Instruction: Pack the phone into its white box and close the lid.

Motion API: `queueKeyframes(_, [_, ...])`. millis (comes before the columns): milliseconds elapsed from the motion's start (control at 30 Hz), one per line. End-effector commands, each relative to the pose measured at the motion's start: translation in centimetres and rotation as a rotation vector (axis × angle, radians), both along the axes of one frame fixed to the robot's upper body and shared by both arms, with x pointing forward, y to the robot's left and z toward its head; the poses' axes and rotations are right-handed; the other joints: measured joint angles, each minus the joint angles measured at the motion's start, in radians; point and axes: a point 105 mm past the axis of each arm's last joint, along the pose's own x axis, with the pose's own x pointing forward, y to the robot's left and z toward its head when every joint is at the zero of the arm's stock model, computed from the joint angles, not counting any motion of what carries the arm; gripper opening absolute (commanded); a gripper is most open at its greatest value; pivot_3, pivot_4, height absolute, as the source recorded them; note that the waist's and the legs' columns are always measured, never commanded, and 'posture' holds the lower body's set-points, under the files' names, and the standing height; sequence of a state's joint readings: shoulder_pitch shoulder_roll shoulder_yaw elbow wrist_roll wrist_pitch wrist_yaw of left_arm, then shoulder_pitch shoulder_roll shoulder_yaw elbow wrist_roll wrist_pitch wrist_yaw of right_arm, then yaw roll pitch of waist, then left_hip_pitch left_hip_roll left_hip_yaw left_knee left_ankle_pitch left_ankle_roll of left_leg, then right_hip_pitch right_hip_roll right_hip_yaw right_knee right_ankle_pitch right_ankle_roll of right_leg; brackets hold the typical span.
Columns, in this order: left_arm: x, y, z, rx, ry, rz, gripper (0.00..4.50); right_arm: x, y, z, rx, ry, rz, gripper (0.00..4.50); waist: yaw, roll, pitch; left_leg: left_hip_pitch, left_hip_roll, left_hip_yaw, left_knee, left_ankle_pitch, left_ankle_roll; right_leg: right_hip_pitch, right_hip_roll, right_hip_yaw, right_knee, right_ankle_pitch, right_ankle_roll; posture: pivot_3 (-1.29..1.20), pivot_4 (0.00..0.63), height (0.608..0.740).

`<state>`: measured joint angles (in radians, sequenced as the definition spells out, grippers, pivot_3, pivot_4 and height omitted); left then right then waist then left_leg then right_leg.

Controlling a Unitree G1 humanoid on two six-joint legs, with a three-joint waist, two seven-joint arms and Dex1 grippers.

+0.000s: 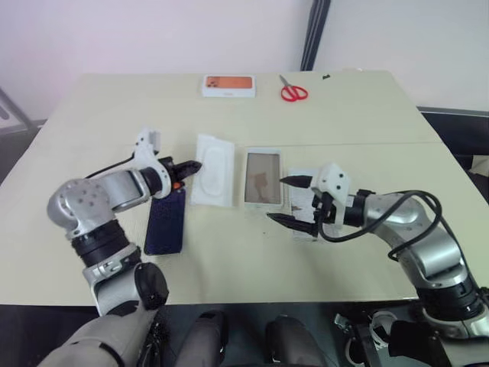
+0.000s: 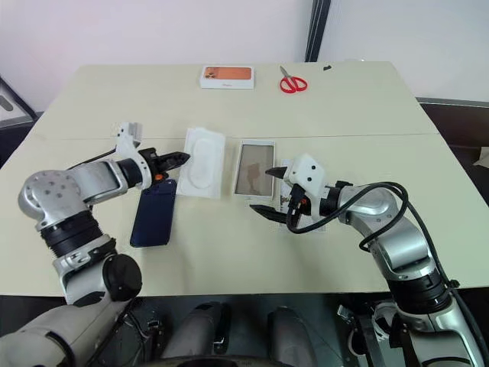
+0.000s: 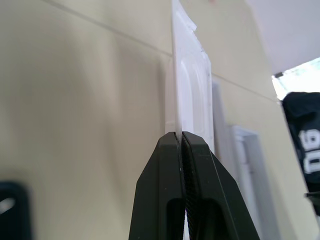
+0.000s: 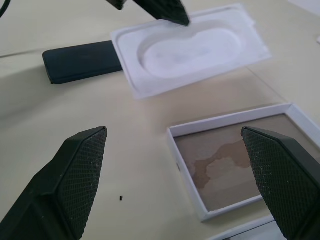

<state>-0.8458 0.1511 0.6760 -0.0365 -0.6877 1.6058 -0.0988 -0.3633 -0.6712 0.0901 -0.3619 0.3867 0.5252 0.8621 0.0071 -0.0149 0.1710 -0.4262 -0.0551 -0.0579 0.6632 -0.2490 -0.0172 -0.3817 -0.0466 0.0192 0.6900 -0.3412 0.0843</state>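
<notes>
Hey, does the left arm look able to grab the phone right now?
Probably not yet. The phone lies uncovered beside the left gripper, so the path is free, but that gripper is shut on the edge of the white insert tray and would need to let go first.

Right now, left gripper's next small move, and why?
Probably lift the insert tray toward the white box: the left gripper is shut on the tray's edge, the box lies open, and the phone lies on the table.
</notes>
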Motion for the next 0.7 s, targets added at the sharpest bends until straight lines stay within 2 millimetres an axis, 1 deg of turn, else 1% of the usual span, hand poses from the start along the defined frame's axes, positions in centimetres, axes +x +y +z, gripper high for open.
queueKeyframes(33, [0.5, -2.0, 1.3, -0.038, -0.013, -0.055, 0.06, 0.4, -0.8, 1.4, 0.006, -0.065, -0.027, 4.50, 0.002, 0.000, 0.000, 0.000, 0.000, 0.000, 0.000, 0.000, 0.000, 0.000, 0.000, 0.000, 0.000, 0.000, 0.000, 0.00, 0.150, 0.740])
queueKeyframes(100, [1.0, -3.5, 1.3, -0.048, 0.005, -0.074, 0.06, 0.6, -1.2, 1.4, 0.001, -0.073, -0.044, 4.50, 0.005, 0.000, 0.000, 0.000, 0.000, 0.000, 0.000, 0.000, 0.000, 0.000, 0.000, 0.000, 0.000, 0.000, 0.000, 0.00, 0.150, 0.740])
queueKeyframes(200, [1.6, -4.8, 1.0, -0.045, 0.027, -0.083, 0.06, 0.9, -1.7, 1.6, -0.001, -0.082, -0.066, 4.50, 0.004, 0.000, 0.000, 0.000, 0.000, 0.000, 0.000, 0.000, 0.000, 0.000, 0.000, 0.000, 0.000, 0.000, 0.000, 0.00, 0.150, 0.740])
queueKeyframes(267, [2.2, -6.5, -0.3, -0.028, 0.069, -0.091, 0.06, 1.3, -2.4, 1.8, -0.007, -0.094, -0.099, 4.50, 0.003, 0.000, 0.000, 0.000, 0.000, 0.000, 0.000, 0.000, 0.000, 0.000, 0.000, 0.000, 0.000, 0.000, 0.000, 0.00, 0.150, 0.740])
queueKeyframes(333, [2.6, -7.9, -1.2, -0.020, 0.094, -0.101, 0.06, 1.5, -2.9, 1.8, -0.013, -0.099, -0.116, 4.50, 0.004, 0.000, 0.000, 0.000, 0.000, 0.000, 0.000, 0.000, 0.000, 0.000, 0.000, 0.000, 0.000, 0.000, 0.000, 0.00, 0.150, 0.740])
queueKeyframes(400, [2.9, -8.8, -1.6, -0.022, 0.102, -0.107, 0.06, 1.4, -3.1, 1.7, -0.016, -0.099, -0.119, 4.50, 0.005, -0.001, 0.000, 0.000, 0.000, 0.001, 0.000, 0.000, 0.000, 0.000, 0.000, 0.000, 0.000, 0.000, 0.000, 0.00, 0.150, 0.740])
queueKeyframes(533, [3.4, -9.7, -2.2, -0.018, 0.110, -0.108, 0.06, 1.3, -3.2, 1.5, -0.019, -0.097, -0.126, 4.50, 0.002, -0.001, 0.000, 0.000, 0.000, 0.001, 0.000, 0.000, 0.000, -0.001, 0.000, 0.000, 0.000, 0.000, 0.000, 0.00, 0.150, 0.740])
queueKeyframes(700, [4.0, -10.3, -2.8, 0.011, 0.115, -0.099, 0.06, 1.1, -3.2, 1.3, -0.018, -0.095, -0.132, 4.50, 0.004, -0.001, 0.000, 0.000, 0.000, 0.001, 0.000, 0.000, 0.000, -0.001, 0.000, 0.001, 0.000, 0.000, 0.000, 0.00, 0.150, 0.740])
